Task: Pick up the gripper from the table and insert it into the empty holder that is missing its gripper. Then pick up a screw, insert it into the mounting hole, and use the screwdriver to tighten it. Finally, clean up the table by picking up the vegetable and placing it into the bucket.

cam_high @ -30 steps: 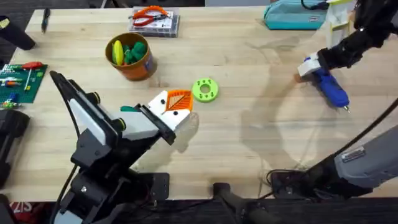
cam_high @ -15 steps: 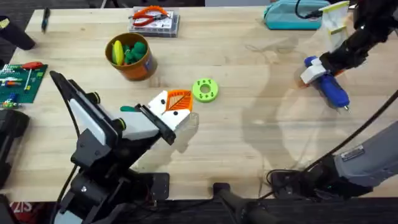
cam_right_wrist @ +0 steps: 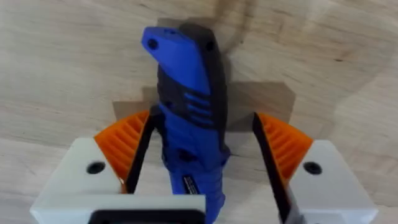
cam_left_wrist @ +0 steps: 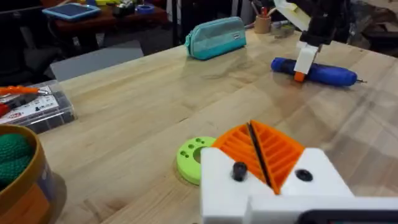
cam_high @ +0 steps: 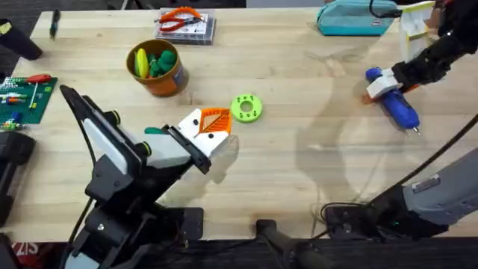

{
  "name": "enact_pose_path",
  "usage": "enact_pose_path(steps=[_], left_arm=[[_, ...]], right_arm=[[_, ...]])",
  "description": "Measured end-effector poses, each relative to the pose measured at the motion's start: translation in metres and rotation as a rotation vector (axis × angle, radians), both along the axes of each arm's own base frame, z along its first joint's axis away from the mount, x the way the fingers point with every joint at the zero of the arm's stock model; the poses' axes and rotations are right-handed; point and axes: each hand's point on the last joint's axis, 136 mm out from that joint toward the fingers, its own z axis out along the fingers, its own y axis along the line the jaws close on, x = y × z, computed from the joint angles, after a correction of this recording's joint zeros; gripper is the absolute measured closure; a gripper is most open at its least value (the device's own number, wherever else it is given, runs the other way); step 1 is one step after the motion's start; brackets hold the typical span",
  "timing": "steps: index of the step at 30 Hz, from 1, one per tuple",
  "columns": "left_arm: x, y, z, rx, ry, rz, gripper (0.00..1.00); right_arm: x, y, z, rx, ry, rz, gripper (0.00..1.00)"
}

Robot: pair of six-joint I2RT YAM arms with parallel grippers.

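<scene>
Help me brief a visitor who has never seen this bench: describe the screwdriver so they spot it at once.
Start at the light wooden table and go to its far right side, just in front of the teal zip pouch. The screwdriver lies flat there, between the right gripper's open fingers. It is the only chunky blue tool; the pliers are orange-handled.

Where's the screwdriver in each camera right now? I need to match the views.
Overhead: screwdriver lies at far right, under the right claw.
Left wrist: upper right, beyond the lime-green ring.
Right wrist: centre, between the open orange pads.
Shared landmark: the right claw.
</scene>
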Motion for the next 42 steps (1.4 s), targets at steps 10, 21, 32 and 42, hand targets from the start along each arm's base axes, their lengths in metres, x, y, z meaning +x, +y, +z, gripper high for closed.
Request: enact_pose_path(steps=[10, 21, 32, 42], left_arm=[[0.0, 0.0, 0.0, 0.0, 0.0, 0.0, 0.994], [0.0, 0.0, 0.0, 0.0, 0.0, 0.0, 0.994], [0.0, 0.0, 0.0, 0.0, 0.0, 0.0, 0.994], [0.0, 0.0, 0.0, 0.0, 0.0, 0.0, 0.994]], right_arm=[[0.003, 0.0, -0.001, 0.013, -0.001, -0.008, 0.044], [0.009, 0.005, -0.001, 0.008, -0.017, 0.011, 0.059], [0.016, 0.012, -0.001, 0.01, -0.03, 0.032, 0.121], [0.023, 0.014, -0.001, 0.02, -0.055, 0.053, 0.812]])
